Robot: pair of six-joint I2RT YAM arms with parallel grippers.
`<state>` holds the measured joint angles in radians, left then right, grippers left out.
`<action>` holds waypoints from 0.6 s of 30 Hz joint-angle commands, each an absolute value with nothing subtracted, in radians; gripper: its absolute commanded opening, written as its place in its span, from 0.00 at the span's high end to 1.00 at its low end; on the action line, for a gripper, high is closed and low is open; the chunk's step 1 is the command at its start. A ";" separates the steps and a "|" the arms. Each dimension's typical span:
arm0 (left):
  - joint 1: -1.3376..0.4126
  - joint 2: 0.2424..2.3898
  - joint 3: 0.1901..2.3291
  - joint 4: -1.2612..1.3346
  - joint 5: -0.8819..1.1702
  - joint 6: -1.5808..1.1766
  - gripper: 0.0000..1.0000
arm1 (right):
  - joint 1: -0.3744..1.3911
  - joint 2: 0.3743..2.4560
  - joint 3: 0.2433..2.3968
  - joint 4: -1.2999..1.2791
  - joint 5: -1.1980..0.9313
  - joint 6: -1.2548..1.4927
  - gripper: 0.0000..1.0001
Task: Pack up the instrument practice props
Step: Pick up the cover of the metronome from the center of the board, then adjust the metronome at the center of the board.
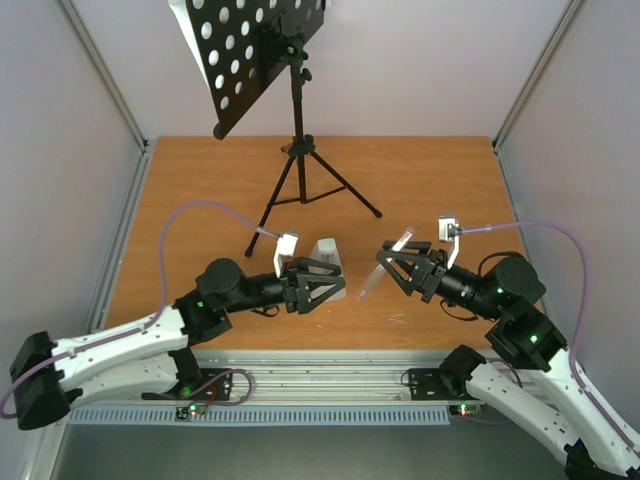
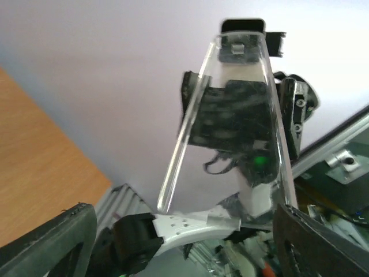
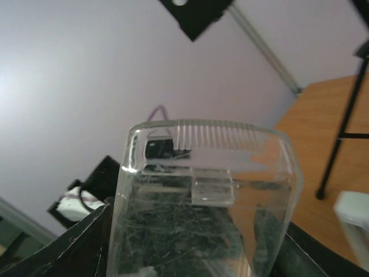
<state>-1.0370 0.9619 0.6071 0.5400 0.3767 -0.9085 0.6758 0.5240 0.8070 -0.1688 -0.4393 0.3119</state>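
The black tripod music stand (image 1: 297,110) stands at the back of the table; white shows through the round holes of its desk (image 1: 250,50), possibly the sheet of music. The small white metronome (image 1: 325,253) stands on the table just beyond my left gripper (image 1: 335,282) and shows at the right edge of the right wrist view (image 3: 354,222). My right gripper (image 1: 393,268) is shut on a clear plastic cover (image 1: 384,268), tilted above the table; the cover fills its wrist view (image 3: 207,219). My left gripper's jaws stand wide apart (image 2: 184,213), with the cover (image 2: 230,115) just ahead of them.
The wooden table (image 1: 450,190) is walled by pale panels on both sides. An aluminium rail (image 1: 330,385) runs along the near edge. The stand's tripod legs (image 1: 345,190) spread over the back middle; one leg (image 3: 340,135) shows in the right wrist view.
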 commanded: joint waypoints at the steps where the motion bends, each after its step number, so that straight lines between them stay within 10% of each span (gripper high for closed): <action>1: -1.032 0.833 0.564 0.221 0.208 -0.812 0.10 | 0.683 0.448 0.856 -0.451 -0.268 0.124 0.47; 8: -1.031 0.770 0.487 -0.065 0.013 -0.753 0.01 | 0.683 0.388 0.807 -0.623 -0.108 0.026 0.47; 18: -1.022 1.009 0.348 0.247 0.042 -0.747 0.01 | 0.684 0.397 0.695 -0.562 -0.081 0.017 0.46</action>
